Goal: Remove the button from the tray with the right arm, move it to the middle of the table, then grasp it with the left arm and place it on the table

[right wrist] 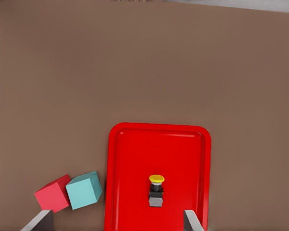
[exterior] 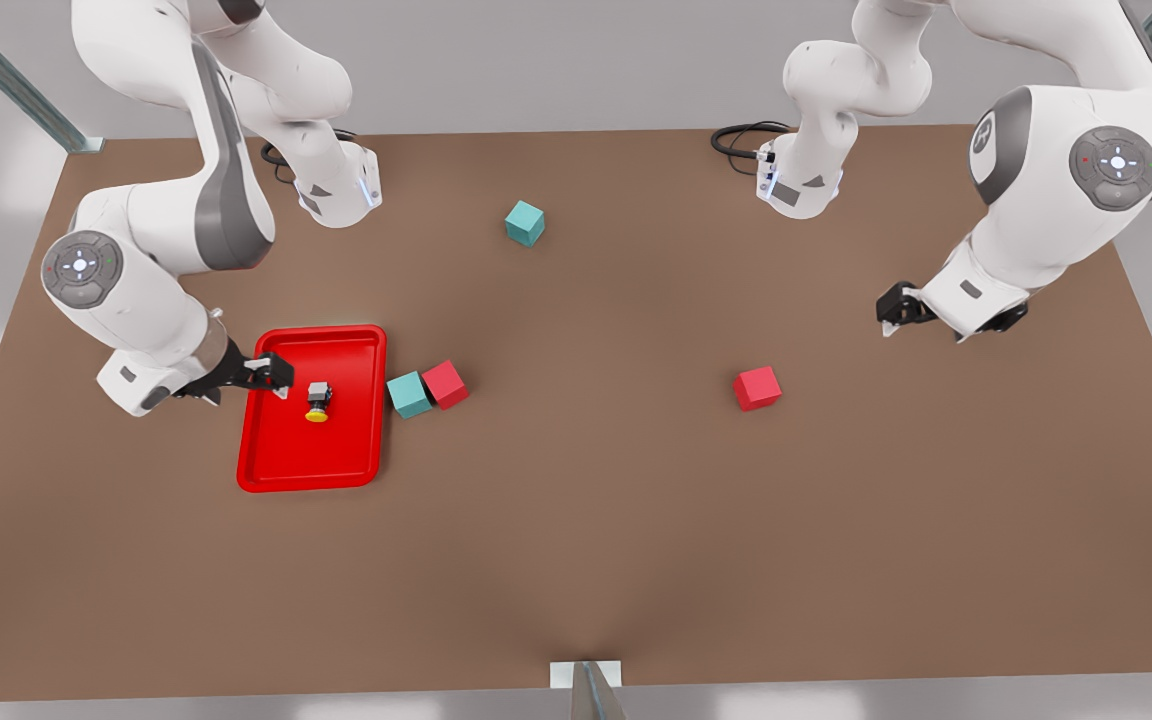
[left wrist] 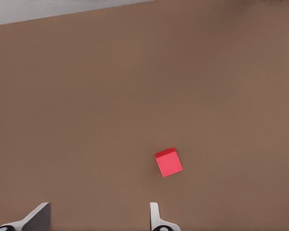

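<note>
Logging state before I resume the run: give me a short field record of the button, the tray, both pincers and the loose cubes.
button: lying on its side in the tray, ungrasped
tray: red, on the table at the front view's left
right pincer: open, over the tray's edge beside the button
left pincer: open, waiting at the front view's right
cubes by tray: teal cube touching a red cube
other cubes: lone red cube; far teal cube
</note>
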You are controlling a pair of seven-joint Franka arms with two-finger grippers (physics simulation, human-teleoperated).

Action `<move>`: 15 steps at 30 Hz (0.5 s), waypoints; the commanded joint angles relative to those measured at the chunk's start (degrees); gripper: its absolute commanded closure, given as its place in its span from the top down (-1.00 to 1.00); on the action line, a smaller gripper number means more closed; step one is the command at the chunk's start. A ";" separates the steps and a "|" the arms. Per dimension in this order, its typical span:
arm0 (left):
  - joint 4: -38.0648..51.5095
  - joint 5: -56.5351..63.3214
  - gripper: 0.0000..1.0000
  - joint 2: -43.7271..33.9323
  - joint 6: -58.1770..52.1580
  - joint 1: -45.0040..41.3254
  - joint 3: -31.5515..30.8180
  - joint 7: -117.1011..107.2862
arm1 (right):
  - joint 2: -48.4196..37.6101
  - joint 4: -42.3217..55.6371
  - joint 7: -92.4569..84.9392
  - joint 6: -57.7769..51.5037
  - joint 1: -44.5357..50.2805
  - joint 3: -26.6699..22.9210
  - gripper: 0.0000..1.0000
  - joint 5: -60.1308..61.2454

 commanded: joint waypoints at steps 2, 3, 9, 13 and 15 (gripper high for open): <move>0.03 0.03 1.00 -0.03 0.83 0.11 0.02 0.98 | 1.49 0.16 0.27 0.06 0.25 0.01 1.00 -0.14; 0.03 0.03 1.00 -0.03 0.83 0.11 -0.06 0.98 | 1.76 -0.28 0.36 -0.64 1.39 0.01 1.00 -0.31; 0.47 0.12 1.00 3.31 0.92 -0.16 -0.24 0.98 | 5.72 -0.19 -0.79 -5.66 2.89 -0.07 1.00 0.30; 0.56 0.03 1.00 4.63 1.71 -0.07 -0.24 1.07 | 8.44 -2.47 -1.84 -2.76 -0.19 -0.07 1.00 0.13; 0.56 0.21 1.00 4.63 1.80 -0.16 -0.24 1.07 | 10.20 -2.47 -1.31 -2.76 -0.45 -0.07 1.00 0.13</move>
